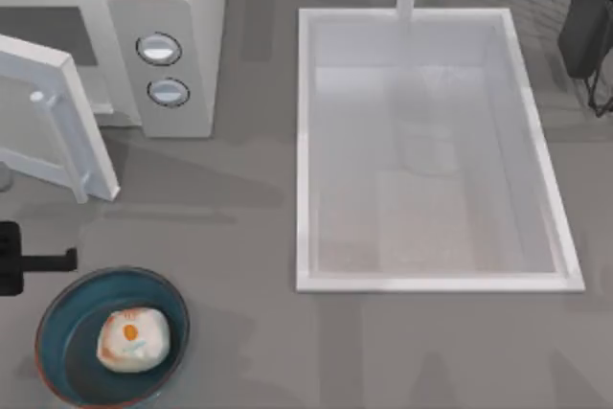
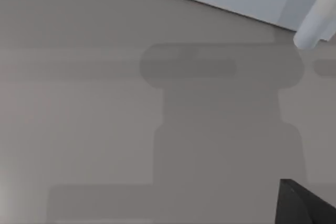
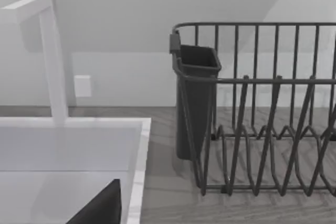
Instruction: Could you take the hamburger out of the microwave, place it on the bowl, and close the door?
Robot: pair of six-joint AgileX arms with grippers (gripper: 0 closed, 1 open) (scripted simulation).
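Hamburger (image 1: 133, 339) rests in bowl (image 1: 112, 335); door (image 1: 53, 117) stands open. My left hand (image 1: 38, 261), grip state indeterminable, should push the door's free edge squarely toward the microwave (image 1: 182, 7).

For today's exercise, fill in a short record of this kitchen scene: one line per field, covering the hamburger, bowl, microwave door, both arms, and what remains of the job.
hamburger: lying inside the bowl
bowl: on the table, near left, in front of the microwave
door: swung open
left gripper: at the left edge, between door and bowl, holding nothing
right arm: parked at far right by the dish rack
sink: middle of the table
left to do: close the door
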